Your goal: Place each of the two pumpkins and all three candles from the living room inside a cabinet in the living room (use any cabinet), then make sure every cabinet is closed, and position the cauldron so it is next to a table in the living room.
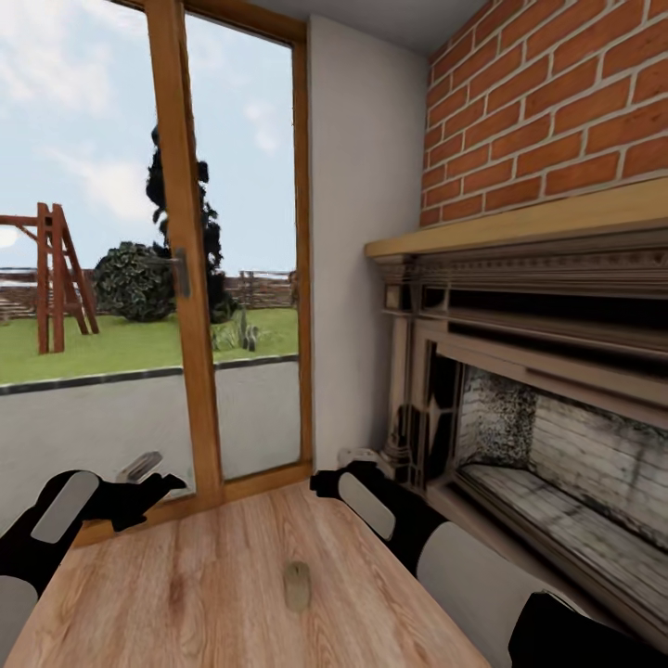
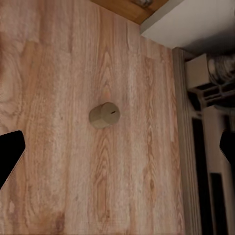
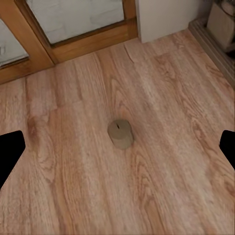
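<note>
1 candle (image 1: 297, 584) stands alone on the wooden floor (image 1: 204, 594) in front of me, between my 2 arms and well short of the glass door (image 1: 176, 278) and the fireplace (image 1: 547, 427). My left pincer (image 1: 153, 478) hangs above the floor with its fingers spread and nothing between them; my right pincer (image 1: 327, 481) also looks spread in its wrist view, nothing held. I judge the risk to be this: the candle is small, round and upright, so an off-centre closing could tip it and send it rolling toward the fireplace edge

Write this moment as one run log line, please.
candle: alone on wood floor, near fireplace | left gripper: open, empty | right gripper: open, empty
</note>
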